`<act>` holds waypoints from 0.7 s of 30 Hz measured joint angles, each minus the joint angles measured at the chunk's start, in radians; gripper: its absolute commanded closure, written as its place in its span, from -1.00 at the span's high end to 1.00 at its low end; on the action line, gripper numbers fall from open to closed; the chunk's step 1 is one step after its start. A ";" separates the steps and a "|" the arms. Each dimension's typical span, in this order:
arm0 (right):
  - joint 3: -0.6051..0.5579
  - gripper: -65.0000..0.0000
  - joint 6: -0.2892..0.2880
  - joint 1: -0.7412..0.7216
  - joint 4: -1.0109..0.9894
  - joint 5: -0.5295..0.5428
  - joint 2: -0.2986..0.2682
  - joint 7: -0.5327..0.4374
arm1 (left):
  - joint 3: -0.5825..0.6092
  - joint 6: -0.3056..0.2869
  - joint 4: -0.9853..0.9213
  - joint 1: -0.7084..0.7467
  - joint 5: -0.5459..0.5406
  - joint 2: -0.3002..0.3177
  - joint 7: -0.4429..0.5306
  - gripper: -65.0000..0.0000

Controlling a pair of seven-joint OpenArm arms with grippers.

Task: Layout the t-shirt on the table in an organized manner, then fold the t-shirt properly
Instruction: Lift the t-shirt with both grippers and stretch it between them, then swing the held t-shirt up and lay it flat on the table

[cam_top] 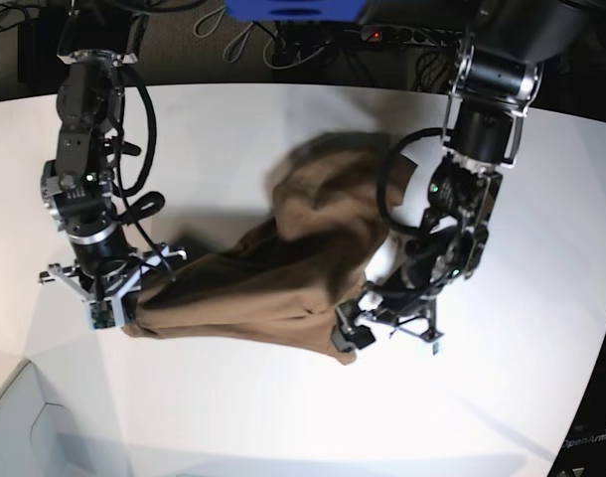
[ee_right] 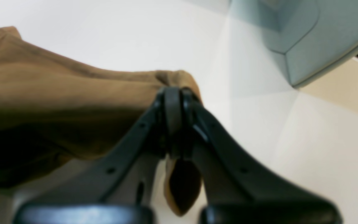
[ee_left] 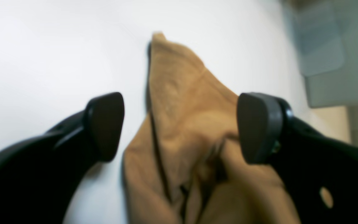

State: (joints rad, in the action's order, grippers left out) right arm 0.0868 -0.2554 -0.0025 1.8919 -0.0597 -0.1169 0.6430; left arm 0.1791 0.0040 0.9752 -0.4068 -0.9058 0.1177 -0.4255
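The brown t-shirt (cam_top: 283, 268) lies bunched and creased across the middle of the white table (cam_top: 283, 427). My right gripper (cam_top: 122, 306) is at the shirt's left end, shut on a fold of its edge (ee_right: 174, 102), and the cloth (ee_right: 57, 102) hangs from it. My left gripper (cam_top: 382, 328) is at the shirt's near right corner, low over it. Its jaws stand wide open (ee_left: 180, 127), with crumpled cloth (ee_left: 179, 93) between them, one finger over bare table (ee_left: 42, 46). No neck tag shows.
A pale grey-green bin or box stands beyond the table edge in the wrist views (ee_left: 328, 53) (ee_right: 315, 37), and a pale box corner shows at the near left (cam_top: 25, 427). Cables (cam_top: 263, 45) lie past the far edge.
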 measured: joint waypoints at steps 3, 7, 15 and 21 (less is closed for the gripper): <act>-0.003 -1.00 0.000 0.009 -0.001 0.001 0.001 0.006 | 0.036 -0.001 -0.184 -0.108 -0.003 -0.048 0.047 0.69; -0.002 -1.00 0.000 0.024 0.000 0.004 0.001 0.003 | 0.149 0.000 -0.316 -0.177 -0.004 -0.074 0.199 0.69; 0.000 -1.00 0.000 0.022 0.000 0.004 0.001 0.005 | 0.346 -0.008 -0.351 -0.202 -0.015 -0.058 0.303 -0.77; 0.001 -1.00 -0.003 -0.010 0.000 0.008 -0.033 0.001 | 0.228 -0.003 -0.345 -0.200 -0.019 0.021 0.296 -0.98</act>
State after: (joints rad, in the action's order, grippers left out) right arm 0.0879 -0.2581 -0.0128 1.8919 -0.0521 -0.1501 0.6441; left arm 0.4068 0.0006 0.6304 -0.6067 -0.9253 0.1390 -0.1295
